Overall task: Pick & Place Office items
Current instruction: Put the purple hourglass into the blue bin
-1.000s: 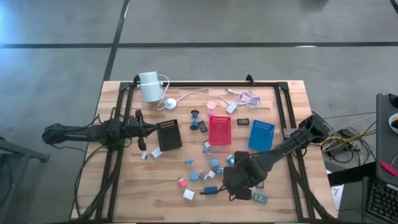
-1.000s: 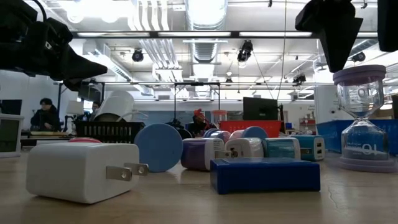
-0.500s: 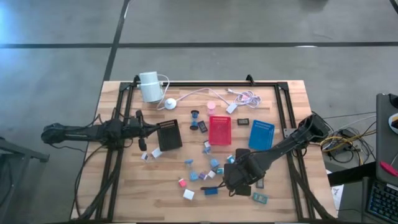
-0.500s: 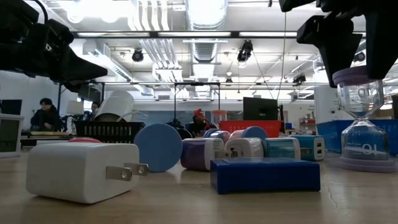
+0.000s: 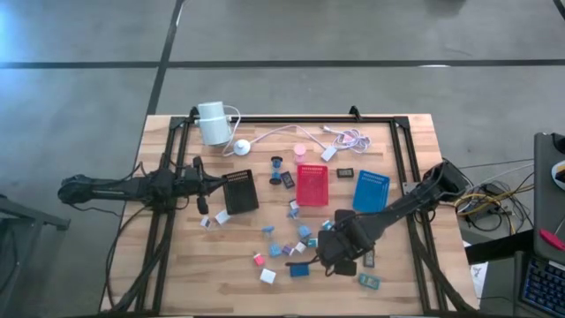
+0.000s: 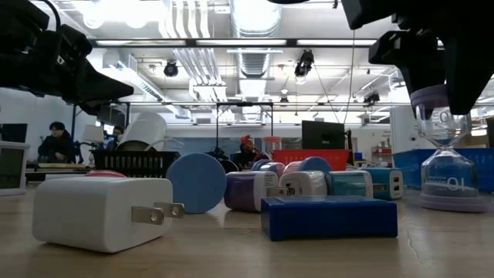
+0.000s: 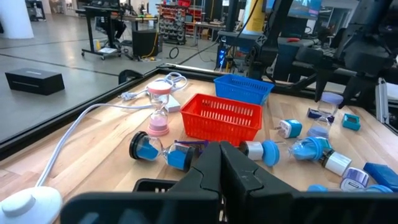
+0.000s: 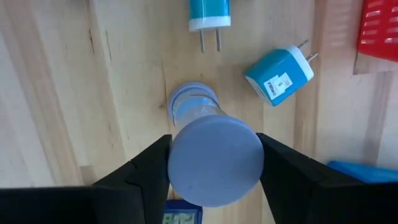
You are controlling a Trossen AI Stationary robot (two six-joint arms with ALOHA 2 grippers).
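Purple sand timer [image 8: 214, 152] standing pinched between right end effector [image 8: 214, 180] fingers, lower right of desk [image 5: 177, 265]; grasp step. Left end effector [image 7: 219, 163] pressed together.

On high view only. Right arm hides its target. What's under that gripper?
Observer: A sand timer with a lavender cap, standing upright. The right gripper sits around the cap.
Operator: Anything crowding it?
Observer: A blue plug adapter lies close by on its side, apart from the timer.
Operator: Left gripper carrying anything?
Observer: No, the left gripper is shut and empty.
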